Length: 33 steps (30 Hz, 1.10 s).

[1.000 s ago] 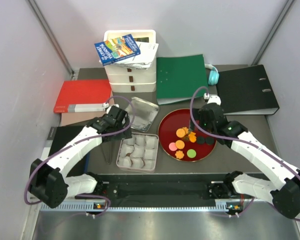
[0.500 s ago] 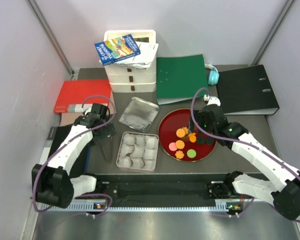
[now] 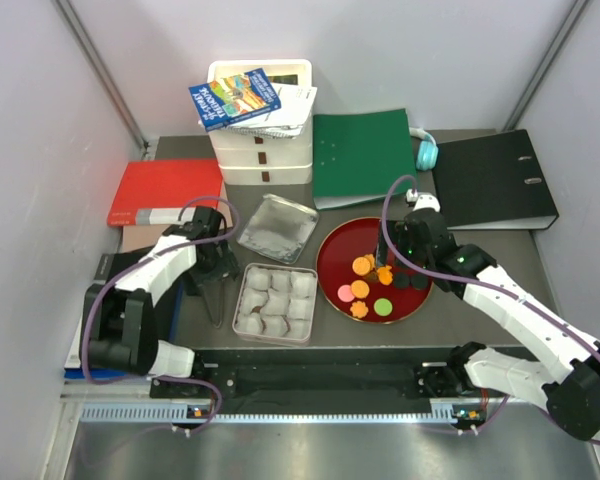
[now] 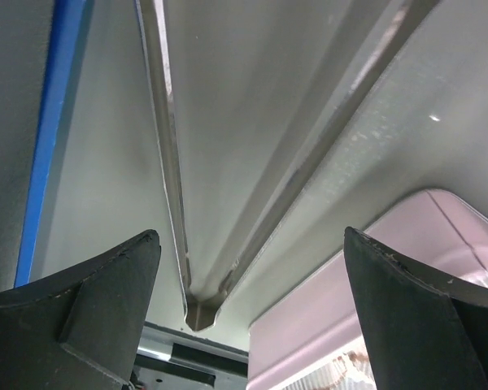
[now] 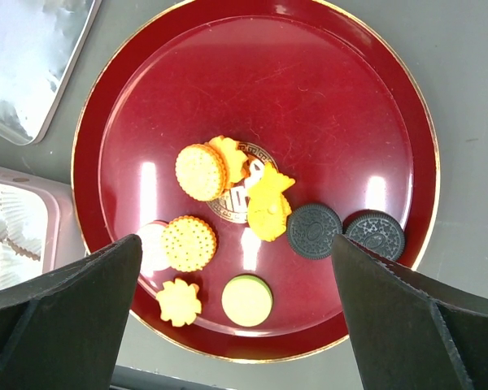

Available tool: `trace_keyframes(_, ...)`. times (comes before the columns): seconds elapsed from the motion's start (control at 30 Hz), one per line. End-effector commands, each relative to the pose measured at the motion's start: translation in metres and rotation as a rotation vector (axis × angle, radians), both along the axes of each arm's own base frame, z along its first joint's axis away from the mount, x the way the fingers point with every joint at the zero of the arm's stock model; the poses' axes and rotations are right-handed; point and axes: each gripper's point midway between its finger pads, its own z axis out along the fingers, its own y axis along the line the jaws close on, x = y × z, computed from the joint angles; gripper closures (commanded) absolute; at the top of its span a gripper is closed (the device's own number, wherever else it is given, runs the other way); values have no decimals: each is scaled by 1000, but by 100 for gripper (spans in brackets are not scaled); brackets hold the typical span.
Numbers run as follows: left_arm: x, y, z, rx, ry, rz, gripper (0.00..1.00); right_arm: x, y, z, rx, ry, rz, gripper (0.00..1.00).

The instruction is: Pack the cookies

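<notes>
Hovering with right gripper (image 5: 234,239) spread wide over cookies (image 5: 200,172) in plate (image 5: 350,106) middle, ready for picking (left gripper (image 4: 249,236) likewise spread, over tongs (image 4: 197,307)).

The cookies (image 3: 361,289) are lying on the plate (image 3: 355,238), which is sitting just right of the tin (image 3: 276,268). The lid (image 3: 277,228) is lying behind the tin, and the tongs (image 3: 216,300) are lying to its left.

The left tool (image 3: 218,273) has swung leftward, now above the tongs (image 3: 216,303).
</notes>
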Motion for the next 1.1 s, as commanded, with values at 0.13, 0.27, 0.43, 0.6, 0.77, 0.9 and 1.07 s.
trace_keyframes(0.13, -2, 2, -22, 5, 63, -17, 1, 8, 8, 2, 40, -32, -13, 1)
trace_keyframes(0.27, -4, 4, -31, 10, 101, -25, 2, 10, 10, -4, 41, -17, -15, 1)
trace_keyframes(0.43, -2, 0, -37, -1, 145, -73, 24, 12, 10, -6, 34, -11, -23, 1)
trace_keyframes(0.6, -4, 2, -41, 13, 161, -69, 29, 13, 8, -5, 25, -10, -32, 1)
trace_keyframes(0.77, -5, 1, -40, 7, 157, -64, 41, 14, 9, -5, 27, -11, -33, 1)
trace_keyframes(0.9, 0, 4, -28, 16, 114, -51, 64, 15, 11, -2, 33, -10, -34, 1)
trace_keyframes(1.07, 8, 8, 5, 50, 27, -50, 77, 16, 13, 3, 36, -9, -24, 1)
